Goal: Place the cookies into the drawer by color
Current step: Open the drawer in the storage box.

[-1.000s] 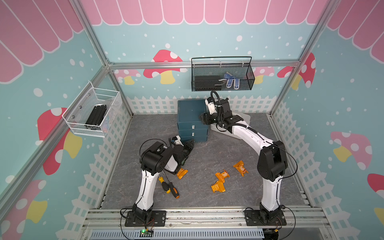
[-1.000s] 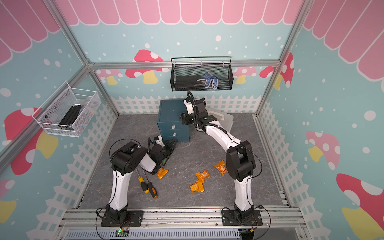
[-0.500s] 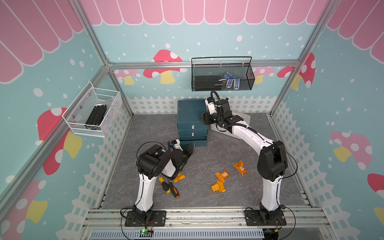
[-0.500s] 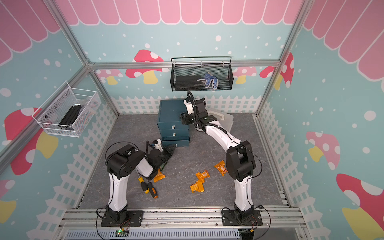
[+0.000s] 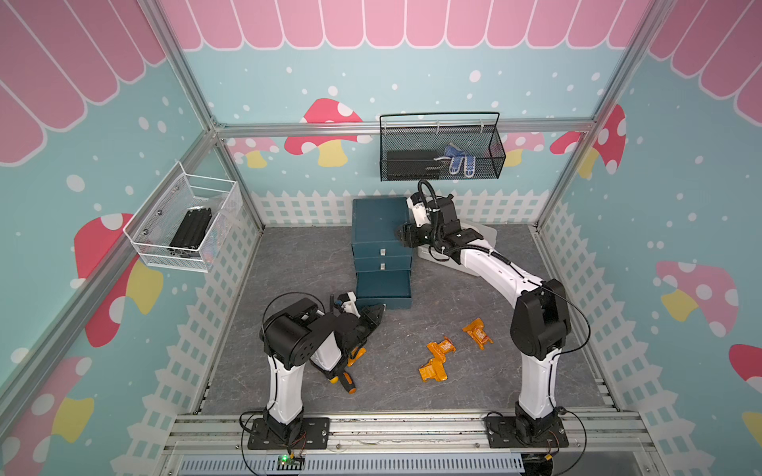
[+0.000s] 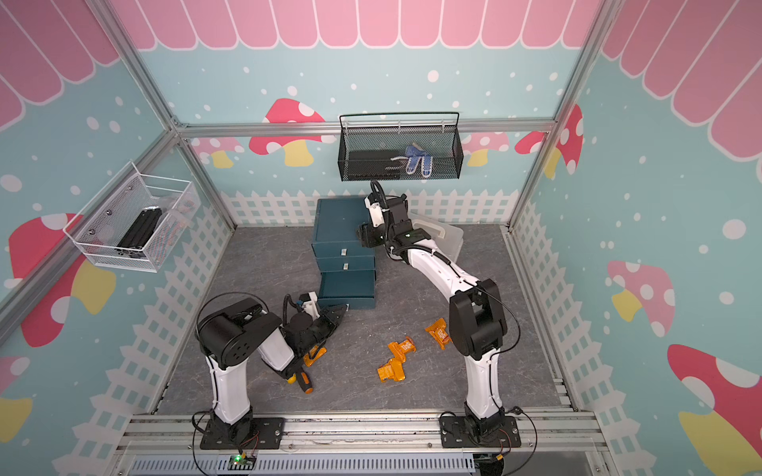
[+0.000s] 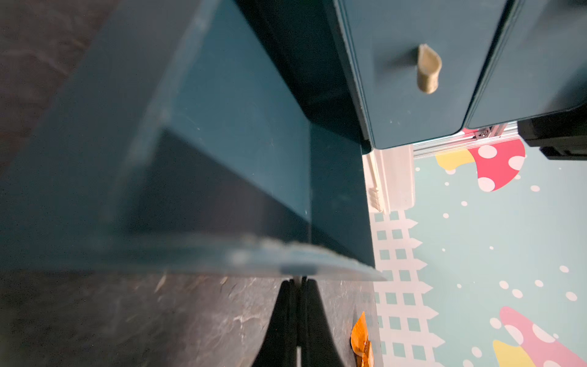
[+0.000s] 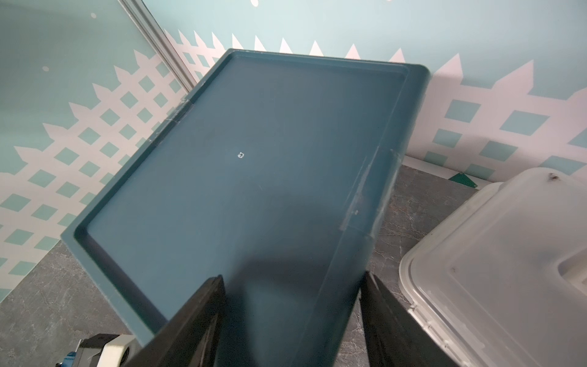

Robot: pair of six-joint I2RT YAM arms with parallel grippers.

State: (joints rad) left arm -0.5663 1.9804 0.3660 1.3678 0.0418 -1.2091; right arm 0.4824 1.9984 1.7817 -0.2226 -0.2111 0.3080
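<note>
Reference item: black mesh basket, hung on the back wall. Inside it lie blue-dotted gloves and a dark flat object. A pale grey plastic case sits on the floor directly below the basket. A white wire basket hangs on the side wall, well left of it, and holds a black block. A screwdriver lies on the floor, far forward of the mesh basket.

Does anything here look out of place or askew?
A screwdriver lies on the floor by the left arm, beside an orange cookie: a tool among snacks. Nothing looks spilled or damaged.
</note>
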